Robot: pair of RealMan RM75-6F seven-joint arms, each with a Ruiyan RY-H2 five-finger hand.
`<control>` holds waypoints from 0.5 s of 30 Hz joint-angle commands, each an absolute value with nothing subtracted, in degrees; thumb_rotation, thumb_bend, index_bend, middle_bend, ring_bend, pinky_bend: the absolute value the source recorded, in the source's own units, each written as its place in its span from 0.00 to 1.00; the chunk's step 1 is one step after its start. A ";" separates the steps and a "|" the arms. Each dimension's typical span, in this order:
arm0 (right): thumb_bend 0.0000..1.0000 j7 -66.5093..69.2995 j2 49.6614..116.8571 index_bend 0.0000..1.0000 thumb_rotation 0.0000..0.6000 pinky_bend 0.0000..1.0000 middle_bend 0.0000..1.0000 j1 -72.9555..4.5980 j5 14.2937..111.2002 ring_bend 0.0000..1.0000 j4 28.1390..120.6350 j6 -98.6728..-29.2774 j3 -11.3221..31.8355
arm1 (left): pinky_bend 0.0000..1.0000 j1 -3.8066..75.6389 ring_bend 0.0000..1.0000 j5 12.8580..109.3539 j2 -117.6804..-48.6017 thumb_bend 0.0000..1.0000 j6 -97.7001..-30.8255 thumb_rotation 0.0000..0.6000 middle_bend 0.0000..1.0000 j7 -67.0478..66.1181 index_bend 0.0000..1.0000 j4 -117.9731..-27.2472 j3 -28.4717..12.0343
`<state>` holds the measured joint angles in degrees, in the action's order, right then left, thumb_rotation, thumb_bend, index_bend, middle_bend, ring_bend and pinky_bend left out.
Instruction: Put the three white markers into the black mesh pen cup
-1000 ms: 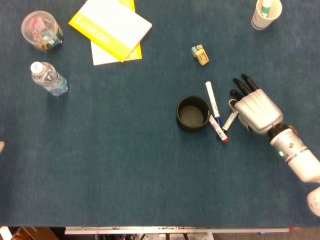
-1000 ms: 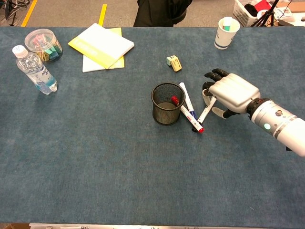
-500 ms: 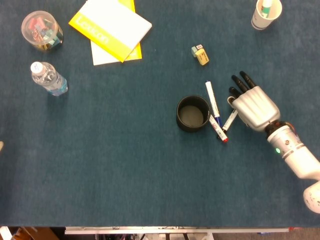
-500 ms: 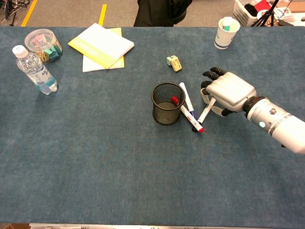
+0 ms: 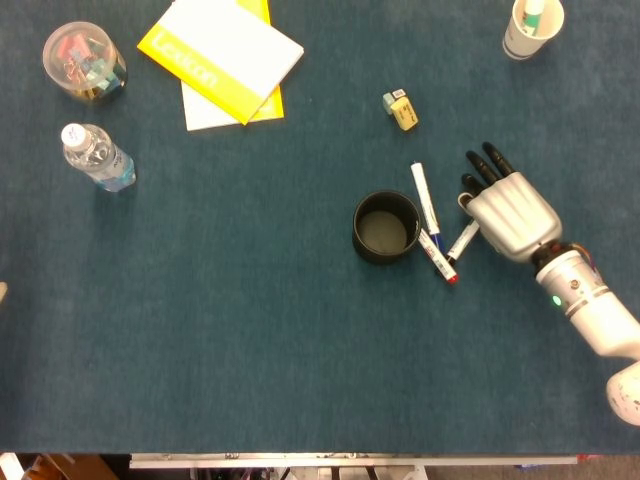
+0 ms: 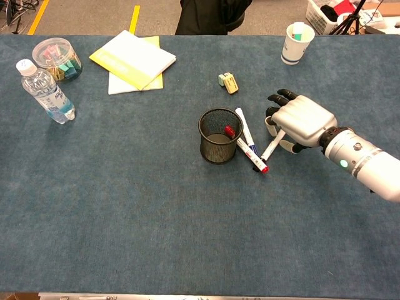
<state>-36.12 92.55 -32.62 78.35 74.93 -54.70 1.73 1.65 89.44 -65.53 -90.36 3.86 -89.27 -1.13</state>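
Note:
The black mesh pen cup [image 5: 386,227] [image 6: 219,135] stands upright near the table's middle, and from above it looks empty. Three white markers lie just right of it. A blue-capped marker [image 5: 425,197] [image 6: 245,130] and a red-capped marker [image 5: 438,257] [image 6: 252,156] lie beside the cup. The third marker [image 5: 462,241] [image 6: 272,145] lies slanted, its far end under my right hand [image 5: 510,210] [image 6: 301,120]. That hand hovers low with its fingers stretched out over the marker's end and grips nothing. My left hand is out of sight.
A small yellow eraser [image 5: 401,109] lies behind the markers. A paper cup [image 5: 531,28] stands at the far right. Yellow notebooks [image 5: 222,58], a clip jar [image 5: 84,61] and a water bottle [image 5: 98,156] are at the far left.
My right hand has only shifted slightly over the third marker's end. The markers and the cup lie where they were.

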 commanded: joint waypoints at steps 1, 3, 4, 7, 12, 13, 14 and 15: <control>0.29 -36.40 92.66 0.49 1.00 0.00 0.30 -32.73 78.41 0.07 74.75 -54.80 1.59 | 0.14 1.63 0.17 89.49 -65.47 0.15 -90.43 1.00 0.18 3.87 0.20 -89.31 -1.16; 0.29 -36.79 92.76 0.49 1.00 0.00 0.30 -32.86 78.36 0.07 74.54 -54.74 1.47 | 0.14 1.61 0.17 89.55 -65.42 0.15 -90.51 1.00 0.18 3.86 0.20 -89.36 -1.16; 0.29 -36.92 92.82 0.49 1.00 0.00 0.30 -32.91 78.30 0.07 74.45 -54.69 1.43 | 0.14 1.59 0.17 89.54 -65.41 0.15 -90.55 1.00 0.18 3.88 0.20 -89.38 -1.17; 0.29 -37.39 92.96 0.49 1.00 0.00 0.30 -33.03 78.02 0.07 74.23 -54.54 1.33 | 0.14 1.58 0.17 89.55 -65.39 0.15 -90.60 1.00 0.18 3.88 0.20 -89.41 -1.20; 0.30 -38.30 93.28 0.49 1.00 0.00 0.30 -33.23 77.48 0.07 73.77 -54.41 1.26 | 0.14 1.55 0.17 89.55 -65.38 0.15 -90.59 1.00 0.18 3.84 0.20 -89.45 -1.20; 0.30 -38.47 93.34 0.49 1.00 0.00 0.30 -33.25 77.41 0.07 73.70 -54.42 1.23 | 0.14 1.56 0.17 89.55 -65.37 0.15 -90.58 1.00 0.18 3.83 0.20 -89.45 -1.19; 0.31 -38.61 93.39 0.49 1.00 0.00 0.30 -33.24 77.37 0.07 73.63 -54.47 1.19 | 0.14 1.56 0.17 89.57 -65.37 0.15 -90.58 1.00 0.18 3.82 0.20 -89.45 -1.19; 0.31 -38.74 93.44 0.49 1.00 0.00 0.30 -33.22 77.35 0.07 73.54 -54.60 1.14 | 0.14 1.55 0.17 89.55 -65.37 0.15 -90.57 1.00 0.18 3.83 0.20 -89.44 -1.19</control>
